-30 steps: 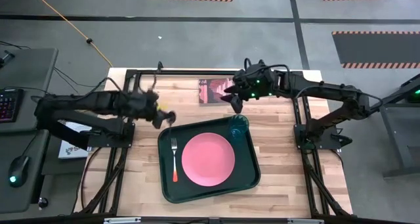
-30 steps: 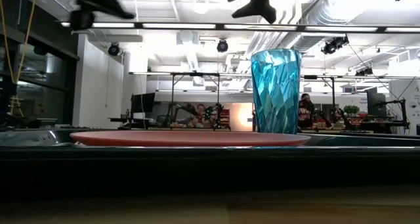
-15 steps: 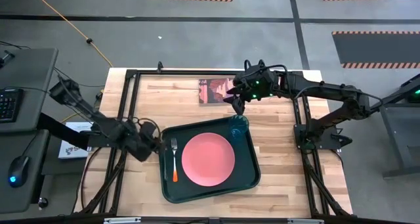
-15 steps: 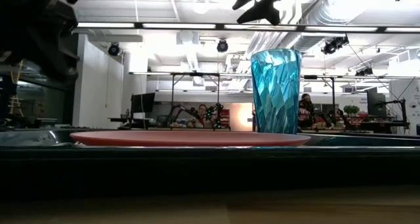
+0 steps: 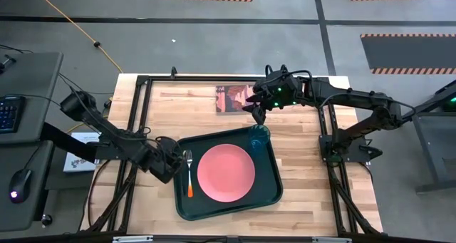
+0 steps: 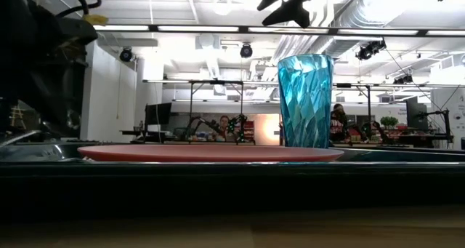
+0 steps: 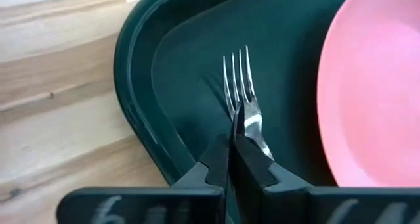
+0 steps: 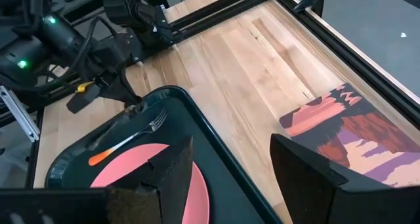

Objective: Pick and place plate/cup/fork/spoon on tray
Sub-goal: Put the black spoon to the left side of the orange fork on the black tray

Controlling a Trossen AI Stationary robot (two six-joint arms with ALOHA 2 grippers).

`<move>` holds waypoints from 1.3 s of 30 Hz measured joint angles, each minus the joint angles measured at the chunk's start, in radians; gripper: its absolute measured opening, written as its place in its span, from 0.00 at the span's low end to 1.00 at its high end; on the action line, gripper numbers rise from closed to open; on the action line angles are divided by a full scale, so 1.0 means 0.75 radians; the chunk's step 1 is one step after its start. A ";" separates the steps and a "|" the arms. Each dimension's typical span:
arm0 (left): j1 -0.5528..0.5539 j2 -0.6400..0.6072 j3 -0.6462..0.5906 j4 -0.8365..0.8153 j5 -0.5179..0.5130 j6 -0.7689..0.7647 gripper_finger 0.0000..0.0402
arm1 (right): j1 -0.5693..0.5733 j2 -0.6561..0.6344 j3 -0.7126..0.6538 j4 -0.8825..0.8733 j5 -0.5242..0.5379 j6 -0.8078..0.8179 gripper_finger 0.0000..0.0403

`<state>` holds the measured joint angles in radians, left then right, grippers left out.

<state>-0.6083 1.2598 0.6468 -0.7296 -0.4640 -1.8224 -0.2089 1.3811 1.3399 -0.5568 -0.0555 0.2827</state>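
L claw [image 7: 233, 135] sits low at the tray's [image 5: 265, 197] left edge, fingers pressed together w/ nothing between them, tips just over the fork [image 7: 244, 99] neck. Fork lies in the tray, left of the plate [image 5: 226, 174], tines pointing to the far side, orange handle near. Plate is mid-tray; cup [image 5: 258, 137] stands upright in the tray's far right corner. R claw [image 5: 258, 112] hangs above the wooden surface [image 5: 306, 164] near the picture card [image 5: 231, 99], fingers spread, holding nothing. Spoon not seen.

Left claw [image 7: 233, 129] pinched, right claw [image 8: 230, 168] agape
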 joint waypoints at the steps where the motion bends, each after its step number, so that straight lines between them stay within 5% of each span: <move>1: 0.000 0.009 0.000 0.002 -0.015 -0.004 0.00 | 0.000 0.000 0.000 0.000 0.000 0.000 0.49; 17: 0.000 0.031 0.000 0.116 -0.065 -0.031 0.00 | 0.000 0.000 0.000 -0.001 0.000 -0.029 0.49; 29: 0.001 0.036 0.109 -0.041 -0.114 0.255 0.00 | 0.000 0.001 0.000 -0.001 0.000 -0.035 0.49; 39: 0.001 0.229 0.210 -0.040 -0.111 0.335 0.00 | 0.000 0.001 0.000 0.000 0.001 -0.035 0.49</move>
<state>-0.6075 1.4313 0.8046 -0.7597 -0.5470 -1.5709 -0.2089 1.3815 1.3399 -0.5571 -0.0551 0.2561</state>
